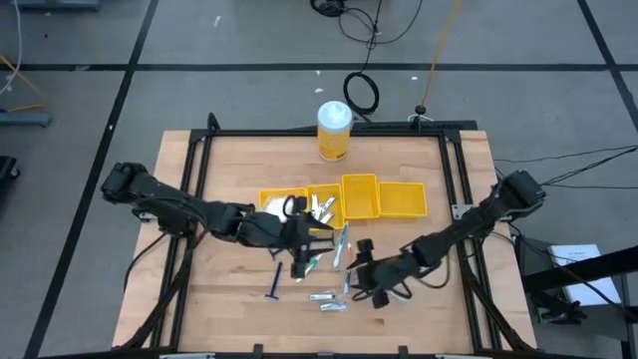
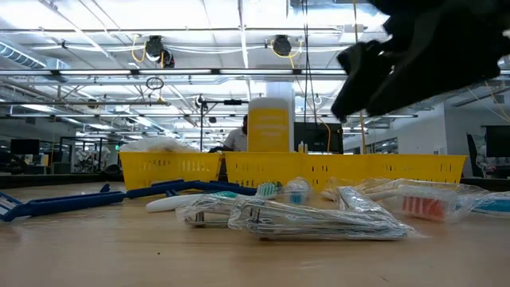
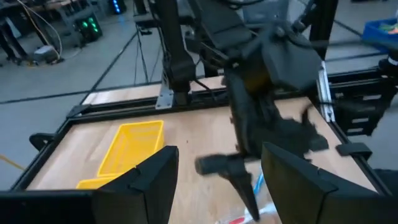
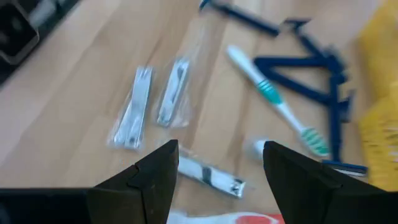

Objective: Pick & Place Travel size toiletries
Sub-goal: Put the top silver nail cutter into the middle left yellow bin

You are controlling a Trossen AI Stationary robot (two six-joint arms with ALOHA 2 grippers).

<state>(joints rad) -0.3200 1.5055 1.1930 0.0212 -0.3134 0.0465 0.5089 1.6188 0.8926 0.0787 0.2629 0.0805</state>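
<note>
Wooden table (image 1: 229,309), row of yellow bins (image 1: 344,199) at 12 o'clock. Toiletries scattered at centre: razors (image 1: 274,282), toothbrushes (image 1: 342,244), sachets (image 1: 329,299). Right gripper (image 1: 365,274) hovers above sachets, jaws wide, empty, likely lining up pick. Left gripper (image 1: 302,242) beside bins, jaws wide, empty.

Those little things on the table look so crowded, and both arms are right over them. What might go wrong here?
Two risks, judging by eye. The left hand and right hand work close together over the pile, so they might bump. The clear-wrapped packets lie side by side near the toothbrush, so the open right hand may catch two or nudge neighbours away.
</note>
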